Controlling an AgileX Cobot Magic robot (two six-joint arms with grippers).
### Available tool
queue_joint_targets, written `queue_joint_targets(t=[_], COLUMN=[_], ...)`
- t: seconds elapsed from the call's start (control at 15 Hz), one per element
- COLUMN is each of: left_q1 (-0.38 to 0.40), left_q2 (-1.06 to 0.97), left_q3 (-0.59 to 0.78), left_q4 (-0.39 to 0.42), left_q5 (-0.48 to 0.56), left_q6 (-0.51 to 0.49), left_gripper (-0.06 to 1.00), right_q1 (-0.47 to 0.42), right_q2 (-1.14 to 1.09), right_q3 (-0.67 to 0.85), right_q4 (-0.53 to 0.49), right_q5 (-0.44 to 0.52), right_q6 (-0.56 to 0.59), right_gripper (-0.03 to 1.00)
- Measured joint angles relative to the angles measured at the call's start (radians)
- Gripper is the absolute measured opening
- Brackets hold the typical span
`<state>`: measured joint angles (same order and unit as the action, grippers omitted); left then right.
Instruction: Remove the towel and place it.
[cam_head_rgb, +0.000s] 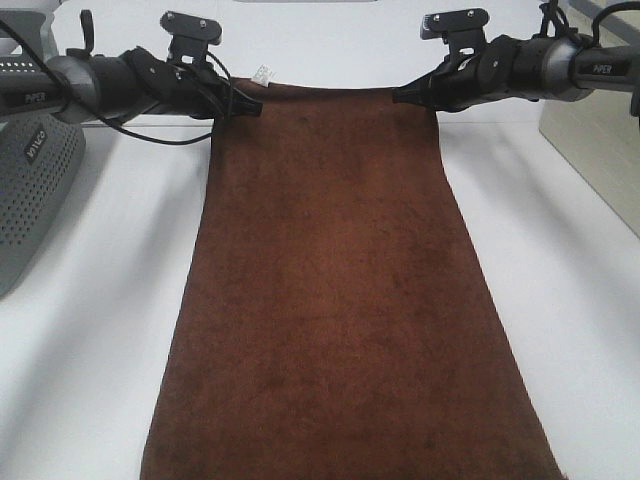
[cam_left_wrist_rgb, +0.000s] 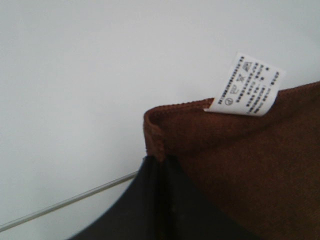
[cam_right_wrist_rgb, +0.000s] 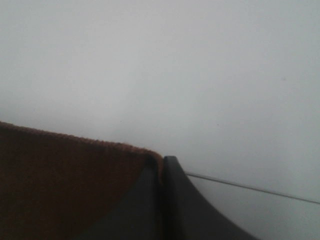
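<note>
- The left gripper (cam_left_wrist_rgb: 161, 165) shows as two dark fingers (cam_left_wrist_rgb: 145, 205) pressed together, with only a thin seam between them.
- Their tips pinch one corner of the towel (cam_left_wrist_rgb: 250, 170), a dark reddish-brown terry cloth.
- The towel's hemmed edge (cam_left_wrist_rgb: 175, 106) runs from the pinched corner toward the tag, and the hem curls over where the fingers grip it.
- A small white care tag (cam_left_wrist_rgb: 247, 86) stands up from that edge, near the gripped corner but apart from the fingers; it carries laundry symbols and tiny print too small to read.
- Behind lies a plain white surface (cam_left_wrist_rgb: 90, 75).
- A thin pale line (cam_left_wrist_rgb: 65, 202) crosses that surface on a slant and ends at the fingers.
</note>
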<state>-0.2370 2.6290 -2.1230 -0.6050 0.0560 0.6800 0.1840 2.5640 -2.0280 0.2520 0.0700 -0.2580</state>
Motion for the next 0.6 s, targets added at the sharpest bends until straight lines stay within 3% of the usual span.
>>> queue_joint_targets(t=[0.6], left_q1=[0.0], left_q2=[0.138], left_q3=[-0.094], left_q4=[0.001], left_q5=[-0.056], left_q6=[0.0], left_gripper=[0.0], right_q1=[0.0], right_q2=[0.1], right_q3=[-0.087], right_q4=[0.001], right_q5=[0.005], right_q6=[0.0], right_gripper=[0.01])
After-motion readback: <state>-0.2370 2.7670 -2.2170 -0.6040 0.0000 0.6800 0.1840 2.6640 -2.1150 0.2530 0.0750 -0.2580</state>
